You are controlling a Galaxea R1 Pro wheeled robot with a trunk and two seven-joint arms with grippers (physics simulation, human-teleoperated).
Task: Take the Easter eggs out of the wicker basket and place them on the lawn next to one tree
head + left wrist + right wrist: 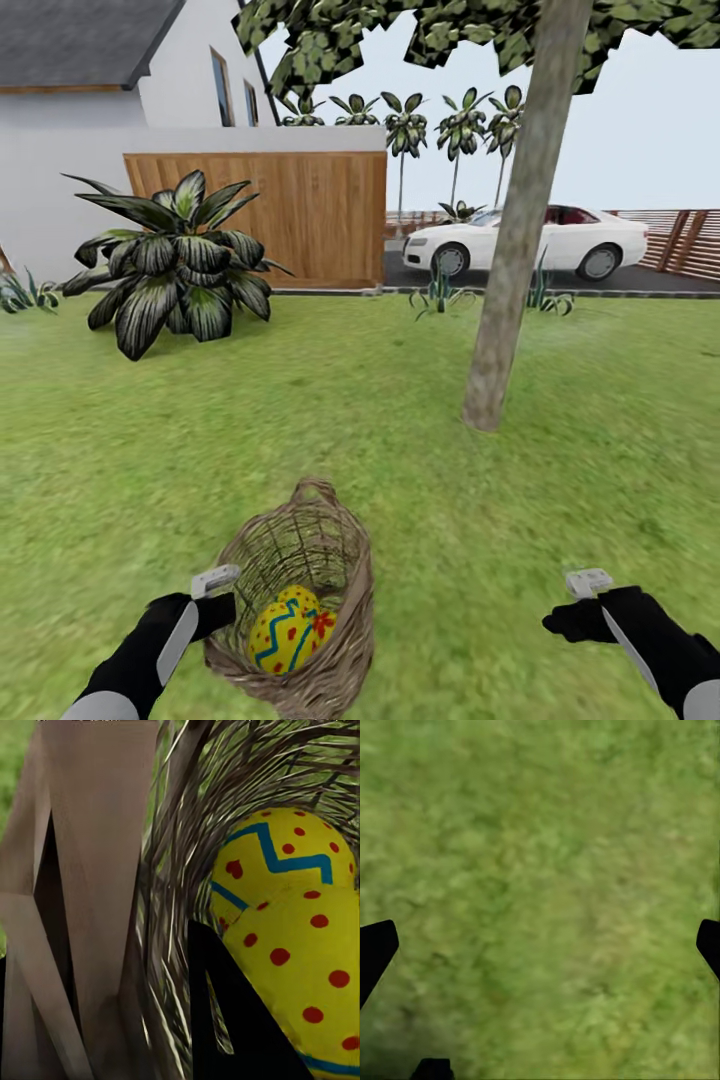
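left pincer (222,590): right up against the basket's left wall. In the left wrist view one finger (225,1020) sits inside by the eggs and the woven wall runs between the two fingers, so it looks clamped on the rim, basket tipped toward the camera.
wicker basket (340,570): low in the middle of the head view, on or just over the lawn, honestly can't tell which. Handle points away toward the tree.
Easter eggs (290,630): still in the basket. The left wrist view shows two yellow ones touching, one with a blue zigzag (281,851) and a dotted one (300,960) in front. No clear third egg, might be buried.
tree (510,270): grey-brown trunk, ahead and a bit right of the basket, near but apart. No eggs on the grass around its base.
lawn (400,420): plain green under the right arm too.
right pincer (585,595): fingers spread wide, holding nothing, hovering over grass.
progress: basically at the start I'd say, no egg placed yet, all the unloading still left.
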